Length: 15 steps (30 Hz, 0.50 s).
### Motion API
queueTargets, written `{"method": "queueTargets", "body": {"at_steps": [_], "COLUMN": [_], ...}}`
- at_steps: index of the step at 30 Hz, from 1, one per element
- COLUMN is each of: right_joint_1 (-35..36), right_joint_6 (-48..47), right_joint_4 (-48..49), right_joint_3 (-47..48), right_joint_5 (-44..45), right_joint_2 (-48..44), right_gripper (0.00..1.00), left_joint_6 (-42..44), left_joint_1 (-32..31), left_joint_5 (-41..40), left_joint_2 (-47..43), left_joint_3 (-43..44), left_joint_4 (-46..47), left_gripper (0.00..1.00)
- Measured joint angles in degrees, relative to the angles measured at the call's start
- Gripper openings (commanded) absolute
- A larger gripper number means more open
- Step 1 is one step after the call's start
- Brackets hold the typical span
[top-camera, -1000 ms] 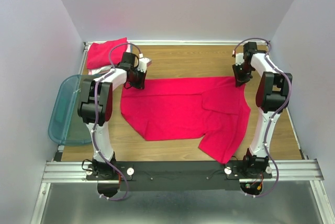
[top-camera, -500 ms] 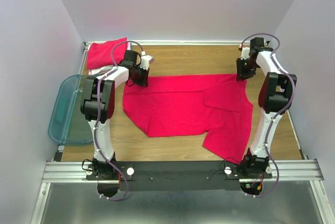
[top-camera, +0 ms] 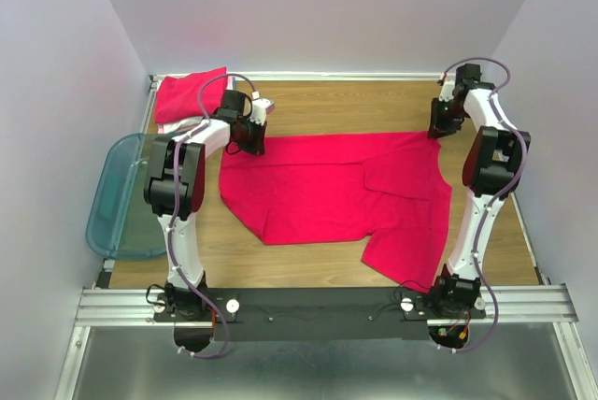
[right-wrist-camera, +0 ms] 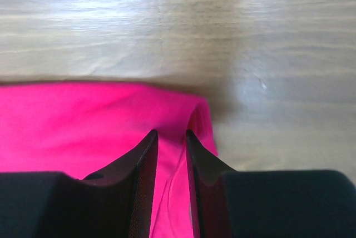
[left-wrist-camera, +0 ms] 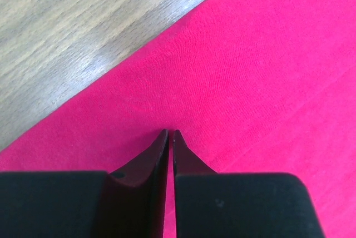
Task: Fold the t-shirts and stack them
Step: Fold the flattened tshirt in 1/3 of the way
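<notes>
At the near edge of the worktop (top-camera: 355, 106) both arms rise from a black rail (top-camera: 318, 307), the left one bending up along the left side and the right one along the right side. Just beyond the rail lies the nearest part of a bright red-pink t-shirt (top-camera: 318, 190): a flap at the near right that reaches closest to the near edge, while the rest of the cloth spreads flat across the middle of the worktop, with a layer folded over on its right half (the crease lines show as darker steps in the red). Off the left edge, level with the shirt, sits a translucent teal bin (top-camera: 117, 199), well apart from the cloth. Farther back, the left gripper (top-camera: 250, 145) stands over the shirt's far left corner; in its wrist view the two black fingers (left-wrist-camera: 192, 163) are together with only a hairline slit between them, tips down over the red cloth just inside its edge, and whether any cloth is pinched cannot be told. The right gripper (top-camera: 437, 131) is at the shirt's far right corner, near the right edge of the worktop; its fingers (right-wrist-camera: 142, 160) stand a little apart, with the rounded red corner of the shirt showing through the gap and bare wood beyond it. In the far left corner of the worktop rests a pile of folded shirts (top-camera: 187, 93), red-pink on top with a strip of white showing beneath at its near side, just beside the left arm's wrist.
</notes>
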Motion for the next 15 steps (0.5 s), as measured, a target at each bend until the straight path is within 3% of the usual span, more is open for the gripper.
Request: {"method": "queueTargets", "body": {"at_steps": [8, 11, 14, 15], "right_joint_1": [0.0, 0.1, 0.1, 0.1], "right_joint_6": [0.0, -0.1, -0.3, -0.7], "right_joint_4": [-0.6, -0.9, -0.7, -0.7], "right_joint_3": [4.5, 8.4, 10.9, 10.9], "right_joint_5": [1.7, 2.4, 2.3, 2.0], "right_joint_2": [5.4, 7.6, 9.0, 9.0], "right_gripper": [0.32, 0.33, 0.41, 0.52], "left_joint_6": [-1.8, -1.7, -0.6, 0.7], "left_joint_1": [0.2, 0.2, 0.2, 0.2], "left_joint_5": [0.0, 0.0, 0.1, 0.5], "left_joint_2": [0.3, 2.5, 5.5, 6.4], "left_joint_3": [0.2, 3.9, 8.8, 11.0], "left_joint_4": [-0.3, -1.8, -3.2, -5.0], "left_gripper": [0.13, 0.13, 0.16, 0.2]}}
